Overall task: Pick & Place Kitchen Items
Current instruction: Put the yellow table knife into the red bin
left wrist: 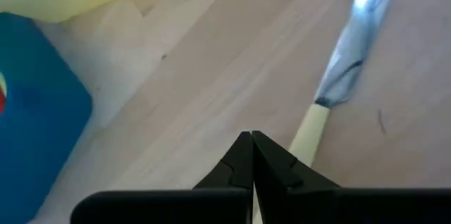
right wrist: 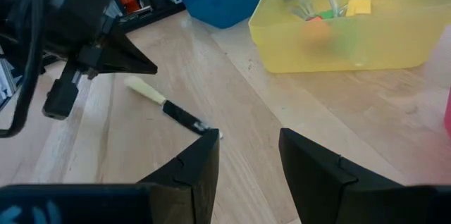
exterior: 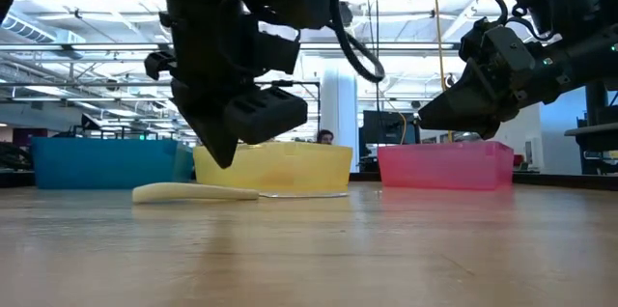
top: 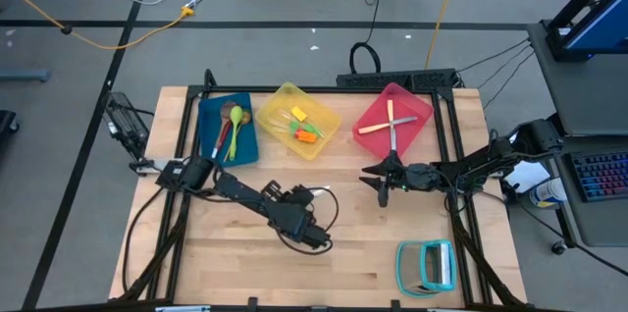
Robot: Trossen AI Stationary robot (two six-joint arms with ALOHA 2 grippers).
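Note:
A cream-handled knife [left wrist: 310,131] lies flat on the wooden table, its blade [left wrist: 359,34] pointing away; it also shows in the right wrist view [right wrist: 173,111] and the low view [exterior: 193,192]. My left gripper [left wrist: 251,146] is shut and hovers just above the knife's handle end, near the table's middle [top: 312,238]; the low view shows a gap below its tip [exterior: 222,160]. My right gripper [right wrist: 246,160] [top: 383,182] is open and empty, raised in front of the pink bin.
A blue bin [top: 228,128] holds spoons, a yellow bin [top: 296,121] holds small coloured spatulas, and a pink bin [top: 392,121] holds cream-handled knives; all stand along the far side. A teal-framed rack [top: 427,265] sits at the near right corner. Bare wood lies between.

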